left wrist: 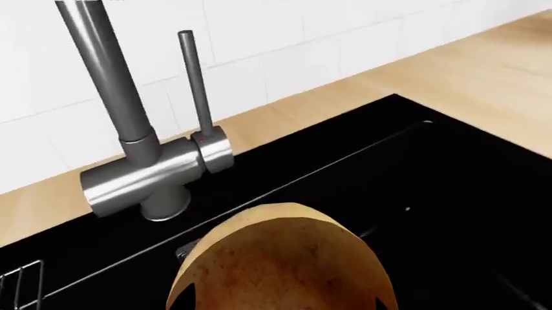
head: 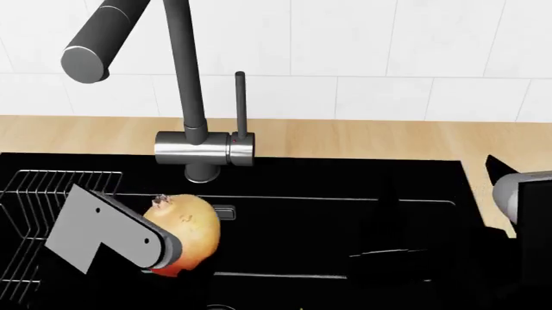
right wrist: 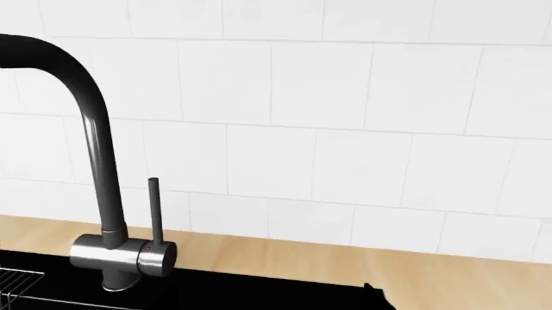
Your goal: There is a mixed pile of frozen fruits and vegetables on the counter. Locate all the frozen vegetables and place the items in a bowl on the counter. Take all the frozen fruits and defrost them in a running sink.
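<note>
Lower left of head view: my left gripper [head: 168, 253] clamped on tan-yellow fruit [head: 183, 231], above black sink [head: 345, 213], below faucet [head: 200, 150]. Right jaws: partly in sight. Risk: early release lets round fruit roll onto wire rack [head: 35, 194]; no water visibly running.

kitchen — black sink [head: 345, 213] | steel faucet [head: 194, 123] | wood counter [head: 362, 139] — tiled wall [right wrist: 345, 97]

The sink [head: 345, 213] is set into the counter [head: 362, 139], whose strip runs behind the sink's rear edge. The faucet [head: 194, 148] is mounted at that rear edge. A wire rack [head: 35, 194] is placed in the sink's left end. The rounded fruit [head: 185, 226] is held above the basin, just in front of the faucet base, right of the rack.
</note>
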